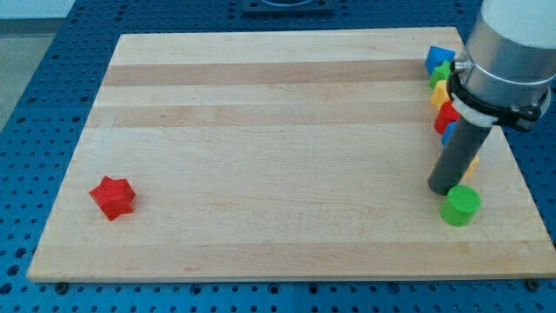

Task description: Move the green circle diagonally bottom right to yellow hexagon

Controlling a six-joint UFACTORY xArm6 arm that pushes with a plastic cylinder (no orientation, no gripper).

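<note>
The green circle (460,205) lies near the board's right edge, toward the view's bottom. My tip (442,188) rests on the board just to the upper left of the green circle, touching or almost touching it. A yellow block (441,92), partly hidden behind the arm, sits in a cluster at the view's upper right; its shape cannot be made out. A small yellow-orange piece (470,167) shows just right of the rod, above the green circle.
The cluster at the right edge also holds a blue block (439,58), a green block (440,73), a red block (446,115) and a blue sliver (447,132). A red star (113,196) lies at the view's lower left. The wooden board (278,130) sits on a blue pegboard.
</note>
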